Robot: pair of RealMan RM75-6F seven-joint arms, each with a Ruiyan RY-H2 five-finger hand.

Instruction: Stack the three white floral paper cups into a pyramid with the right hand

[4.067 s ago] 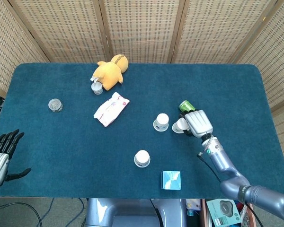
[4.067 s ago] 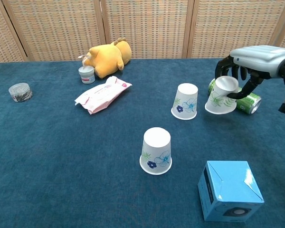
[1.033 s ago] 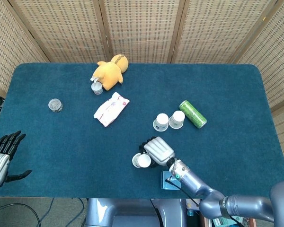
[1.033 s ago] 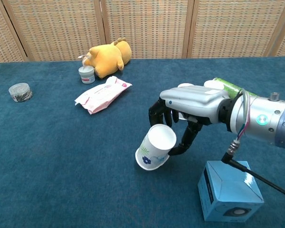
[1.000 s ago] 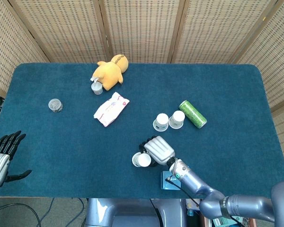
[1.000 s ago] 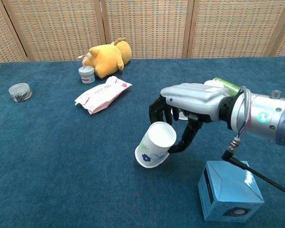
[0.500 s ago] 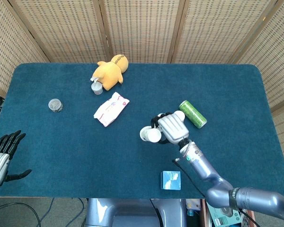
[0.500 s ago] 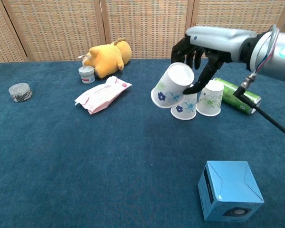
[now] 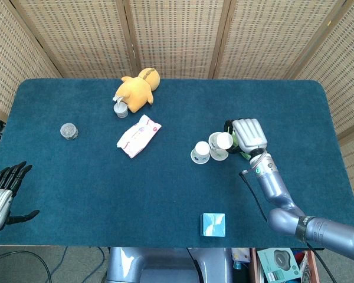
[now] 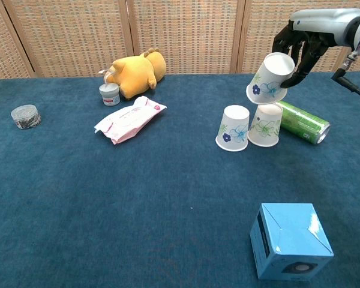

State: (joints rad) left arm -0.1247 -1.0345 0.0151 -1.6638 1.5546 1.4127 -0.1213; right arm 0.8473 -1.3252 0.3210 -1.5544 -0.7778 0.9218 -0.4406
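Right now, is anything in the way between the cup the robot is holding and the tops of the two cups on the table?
Nothing visible. The right hand holds the third white floral paper cup tilted just above the two upside-down white floral cups; only air lies between.

Two cups [image 10: 249, 127] stand side by side right of table middle, w/ a green can [image 10: 303, 122] lying just beside them on the right edge side. Blue box [image 10: 290, 241] sits near the front edge. Toy duck [image 10: 135, 72], small tub [image 10: 110, 94] & wipes pack [image 10: 129, 119] crowd the back-left part. Wide bare cloth in the middle & front left.
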